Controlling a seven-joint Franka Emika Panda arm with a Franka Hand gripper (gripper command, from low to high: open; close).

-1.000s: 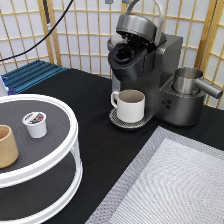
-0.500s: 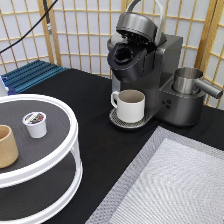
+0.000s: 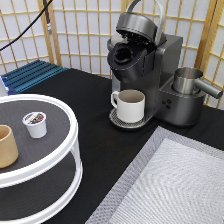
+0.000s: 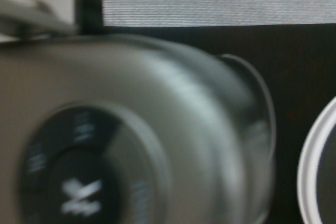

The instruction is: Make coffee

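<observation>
The coffee pod [image 3: 35, 123], small and white with a dark foil top, stands on the upper shelf of a round white two-tier tray [image 3: 55, 162] at the exterior view's left. The grey coffee machine [image 3: 167, 65] stands at the top right with its lid [image 3: 137, 25] raised and the brew chamber [image 3: 125, 54] open. A white handled mug [image 3: 130, 105] sits on its drip plate. The gripper does not show in the exterior view. The wrist view is filled from very close by the machine's rounded grey lid [image 4: 127, 130].
A tan handleless cup [image 3: 7, 146] stands on the tray beside the pod. A steel jug [image 3: 189, 80] sits on the machine's right side. A grey woven mat [image 3: 170, 185] covers the bottom right. A blue rack [image 3: 30, 74] lies at the back left, before a lattice screen.
</observation>
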